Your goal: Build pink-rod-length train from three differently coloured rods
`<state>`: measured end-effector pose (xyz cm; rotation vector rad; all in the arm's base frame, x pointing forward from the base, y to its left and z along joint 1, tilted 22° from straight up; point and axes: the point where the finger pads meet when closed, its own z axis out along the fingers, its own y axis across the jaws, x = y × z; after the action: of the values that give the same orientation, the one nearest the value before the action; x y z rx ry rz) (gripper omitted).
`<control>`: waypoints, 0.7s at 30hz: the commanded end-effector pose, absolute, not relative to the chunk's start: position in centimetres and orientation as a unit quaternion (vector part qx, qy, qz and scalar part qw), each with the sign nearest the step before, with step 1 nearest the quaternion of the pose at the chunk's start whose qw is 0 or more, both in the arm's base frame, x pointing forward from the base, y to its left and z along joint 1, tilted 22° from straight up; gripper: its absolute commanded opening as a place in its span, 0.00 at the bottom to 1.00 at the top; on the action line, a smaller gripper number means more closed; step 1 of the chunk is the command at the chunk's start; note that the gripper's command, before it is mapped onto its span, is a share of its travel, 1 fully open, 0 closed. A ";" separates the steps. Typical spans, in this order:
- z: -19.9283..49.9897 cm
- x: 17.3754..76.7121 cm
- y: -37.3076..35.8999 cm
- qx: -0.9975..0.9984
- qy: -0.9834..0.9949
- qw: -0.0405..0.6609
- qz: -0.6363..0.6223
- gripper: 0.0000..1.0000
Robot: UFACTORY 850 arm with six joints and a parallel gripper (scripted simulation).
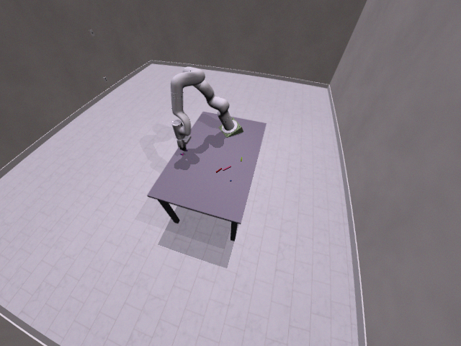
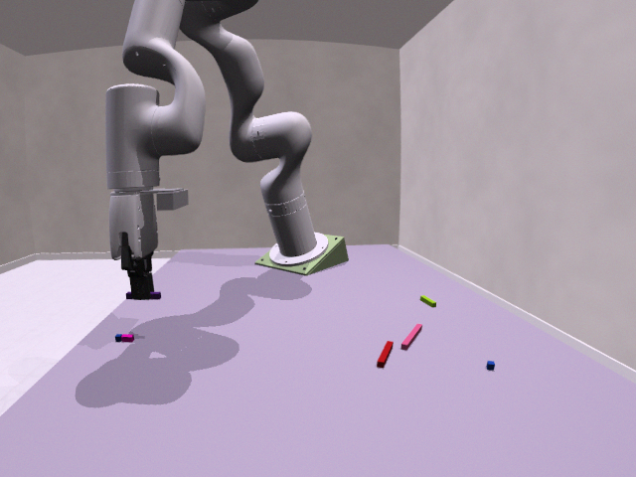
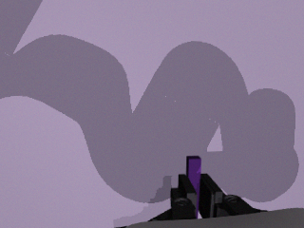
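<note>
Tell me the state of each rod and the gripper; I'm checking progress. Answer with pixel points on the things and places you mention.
black two-fingered gripper [image 1: 183, 148] [image 2: 141, 296] [image 3: 191, 190]: shut on the purple rod
purple rod [image 2: 155, 295] [image 3: 194, 163]: held, raised
small blue and magenta rods [image 2: 118, 337] [image 2: 127, 337]: end to end
red, pink, lime, other blue rods [image 2: 385, 354] [image 2: 411, 336] [image 2: 427, 301] [image 2: 490, 365]: lying loose
</note>
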<state>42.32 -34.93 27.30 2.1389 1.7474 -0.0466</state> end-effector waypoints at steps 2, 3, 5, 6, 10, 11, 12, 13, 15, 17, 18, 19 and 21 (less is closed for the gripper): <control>26.1 42.7 -35.4 0.760 0.621 0.190 -0.017 0.04; 25.7 42.8 -35.6 0.760 0.621 0.190 -0.017 0.04; 24.8 43.0 -35.9 0.760 0.621 0.190 -0.017 0.04; 24.4 43.1 -36.0 0.760 0.621 0.190 -0.017 0.04; 22.9 43.4 -36.5 0.760 0.621 0.190 -0.017 0.04; 22.6 43.5 -36.6 0.760 0.621 0.190 -0.017 0.04; 22.4 43.5 -36.7 0.760 0.621 0.190 -0.017 0.04; 22.1 43.6 -36.8 0.760 0.621 0.190 -0.017 0.04; 21.7 43.7 -36.9 0.760 0.621 0.190 -0.017 0.04; 21.5 43.7 -37.0 0.760 0.621 0.190 -0.017 0.04; 21.5 43.7 -37.0 0.760 0.621 0.190 -0.017 0.04; 21.5 43.7 -37.0 0.760 0.621 0.190 -0.017 0.04; 21.3 43.8 -37.0 0.760 0.621 0.190 -0.017 0.04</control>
<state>43.66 -36.93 21.40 2.1395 1.7481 -0.0459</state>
